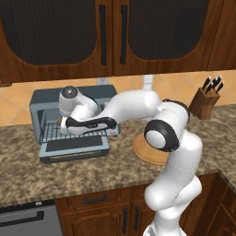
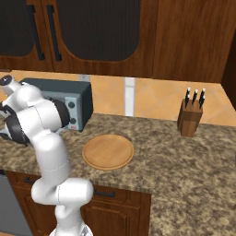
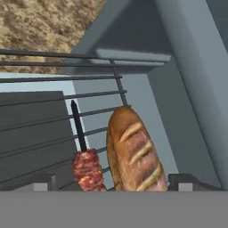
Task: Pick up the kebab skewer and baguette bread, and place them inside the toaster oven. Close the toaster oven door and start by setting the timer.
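- The baguette bread (image 3: 133, 151) and kebab skewer (image 3: 87, 167) lie side by side on the wire rack (image 3: 53, 111) inside the toaster oven (image 1: 44, 99).
- The gripper (image 3: 113, 182) hangs spread wide, holding nothing.
- The door (image 1: 73, 148) (stiff, hinged, probably light) looks best lifted by its dark handle edge.
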Available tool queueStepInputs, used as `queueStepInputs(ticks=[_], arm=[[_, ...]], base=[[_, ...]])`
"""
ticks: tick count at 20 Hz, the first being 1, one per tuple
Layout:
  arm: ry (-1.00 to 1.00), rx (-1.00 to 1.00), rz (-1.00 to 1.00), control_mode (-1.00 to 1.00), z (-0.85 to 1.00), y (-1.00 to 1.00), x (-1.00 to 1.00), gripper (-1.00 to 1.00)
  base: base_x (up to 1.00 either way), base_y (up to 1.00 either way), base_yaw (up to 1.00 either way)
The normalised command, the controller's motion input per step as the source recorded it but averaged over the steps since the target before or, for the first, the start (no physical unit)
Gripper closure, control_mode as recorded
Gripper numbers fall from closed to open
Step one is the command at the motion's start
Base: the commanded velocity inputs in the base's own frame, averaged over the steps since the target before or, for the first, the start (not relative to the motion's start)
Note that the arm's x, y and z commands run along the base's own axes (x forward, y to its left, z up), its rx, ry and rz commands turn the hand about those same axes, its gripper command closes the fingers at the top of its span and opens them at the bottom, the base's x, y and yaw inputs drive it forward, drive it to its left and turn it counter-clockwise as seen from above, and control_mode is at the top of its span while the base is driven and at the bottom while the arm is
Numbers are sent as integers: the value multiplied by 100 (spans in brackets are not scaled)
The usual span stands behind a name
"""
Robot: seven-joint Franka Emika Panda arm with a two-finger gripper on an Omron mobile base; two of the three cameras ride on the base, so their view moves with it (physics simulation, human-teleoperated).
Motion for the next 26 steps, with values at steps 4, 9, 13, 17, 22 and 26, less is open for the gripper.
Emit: queueStepInputs(ticks=[4, 9, 13, 17, 22, 26], arm=[[9, 15, -16, -100, 19, -8, -17, -100], [-1, 24, -40, -100, -1, 0, -57, -100], [-5, 27, -48, -100, 0, -12, -53, -100], [-7, 22, -43, -100, -11, -30, -11, -100], [-11, 16, -26, -100, -5, -28, 5, -100], [-8, 13, -14, -100, 0, -1, -4, -100]], base=[[0, 0, 0], [0, 0, 0], [0, 0, 0], [0, 0, 0], [0, 0, 0], [0, 0, 0]])
